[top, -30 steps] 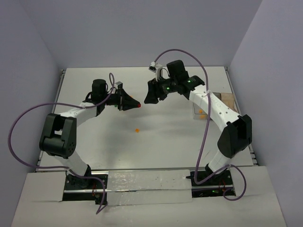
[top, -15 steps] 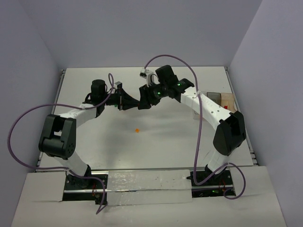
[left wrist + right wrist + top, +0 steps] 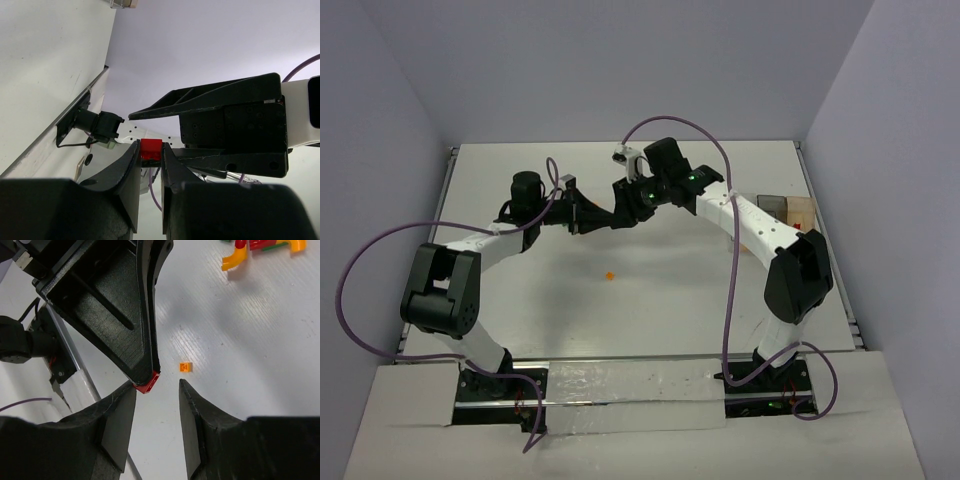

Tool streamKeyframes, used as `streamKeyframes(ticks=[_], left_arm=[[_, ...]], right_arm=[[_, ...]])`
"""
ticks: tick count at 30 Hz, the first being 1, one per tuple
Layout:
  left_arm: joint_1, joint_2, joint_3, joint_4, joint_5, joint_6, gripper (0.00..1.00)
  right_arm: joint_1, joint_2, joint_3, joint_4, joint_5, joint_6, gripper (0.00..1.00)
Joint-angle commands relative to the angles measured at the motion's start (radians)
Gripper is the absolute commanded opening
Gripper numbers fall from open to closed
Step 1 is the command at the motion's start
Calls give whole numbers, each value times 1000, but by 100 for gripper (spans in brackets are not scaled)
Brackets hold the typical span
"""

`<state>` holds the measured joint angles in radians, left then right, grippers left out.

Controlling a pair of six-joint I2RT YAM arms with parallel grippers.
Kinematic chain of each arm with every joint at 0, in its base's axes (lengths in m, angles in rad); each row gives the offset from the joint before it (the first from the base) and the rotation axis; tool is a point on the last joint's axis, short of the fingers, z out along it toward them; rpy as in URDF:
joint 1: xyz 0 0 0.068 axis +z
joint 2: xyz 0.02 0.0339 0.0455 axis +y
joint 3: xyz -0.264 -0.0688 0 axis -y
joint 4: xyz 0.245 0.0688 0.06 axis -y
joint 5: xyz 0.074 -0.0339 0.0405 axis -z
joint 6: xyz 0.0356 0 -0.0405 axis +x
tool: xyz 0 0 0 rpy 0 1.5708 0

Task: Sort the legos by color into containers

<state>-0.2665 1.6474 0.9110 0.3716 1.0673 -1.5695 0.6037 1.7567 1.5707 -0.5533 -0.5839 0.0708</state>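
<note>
The left pincer [image 3: 150,159] is found clamped on a red brick [image 3: 150,149], which is held at its fingertips. The right pincer [image 3: 157,385] is seen with jaws apart around that tip, one finger touching the brick. An orange brick [image 3: 185,367] is noted on the table [image 3: 240,340] beneath both pincers. The bins [image 3: 798,211] are placed well apart from them.

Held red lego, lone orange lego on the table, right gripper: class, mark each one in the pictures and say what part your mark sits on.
held red lego [image 3: 150,149]: left wrist view, its facing side.
lone orange lego [image 3: 185,367]: right wrist view, its top face.
right gripper [image 3: 157,383]: right wrist view, the gap midway between its fingertips.
</note>
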Motion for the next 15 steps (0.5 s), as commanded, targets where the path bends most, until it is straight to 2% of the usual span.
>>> streamKeyframes(ticks=[1,6,15], left_arm=[[1,-49,-2,60,8,-20,2],[0,-45,-4,55,1,-17,2],[0,-43,-6,42,-7,-4,2]], right_arm=[[2,10,50,41,11,9,47],[4,15,64,44,2,15,46],[3,4,50,65,-6,26,32]])
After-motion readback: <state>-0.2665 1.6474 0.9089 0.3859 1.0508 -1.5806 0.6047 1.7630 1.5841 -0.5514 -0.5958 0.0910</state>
